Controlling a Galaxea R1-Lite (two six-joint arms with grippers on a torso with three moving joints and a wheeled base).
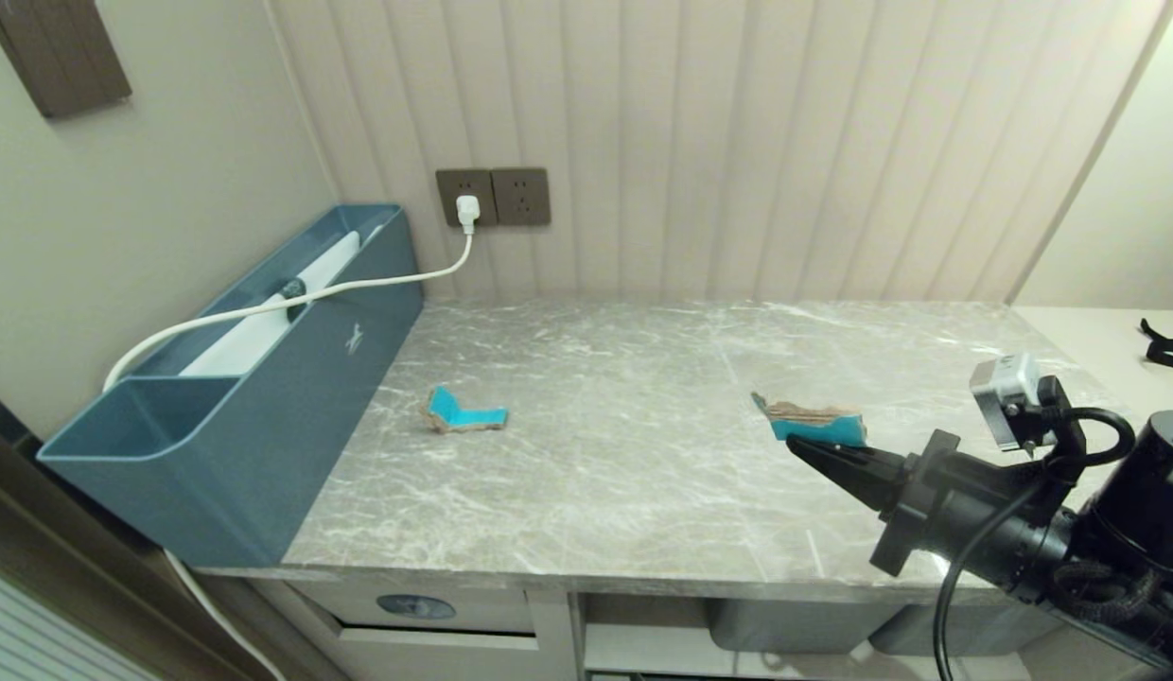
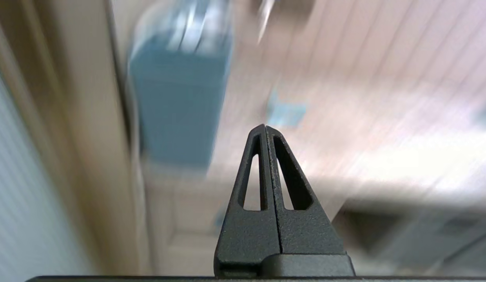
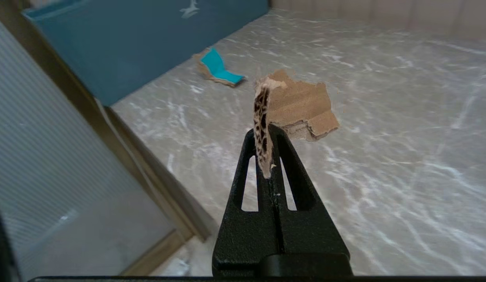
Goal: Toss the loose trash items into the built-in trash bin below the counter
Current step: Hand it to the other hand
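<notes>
My right gripper (image 1: 796, 446) is shut on one torn cardboard scrap (image 1: 815, 422), turquoise-faced with brown ragged edges, held well above the grey marble counter (image 1: 624, 473) at its right side. In the right wrist view the scrap (image 3: 294, 105) stands edge-on between the shut gripper (image 3: 265, 133). A second turquoise scrap (image 1: 465, 412) lies on the counter near the teal box. The bin flap with its blue oval sticker (image 1: 415, 606) shows below the counter's front edge at left. My left gripper (image 2: 265, 127) is shut and empty, well above the counter's height.
A large teal-blue box (image 1: 236, 397) stands along the left wall with a white cable (image 1: 359, 284) plugged into the wall socket (image 1: 467, 197). Grey tubs (image 1: 795, 624) sit under the counter at right. A window frame (image 3: 51, 137) borders the counter's left end.
</notes>
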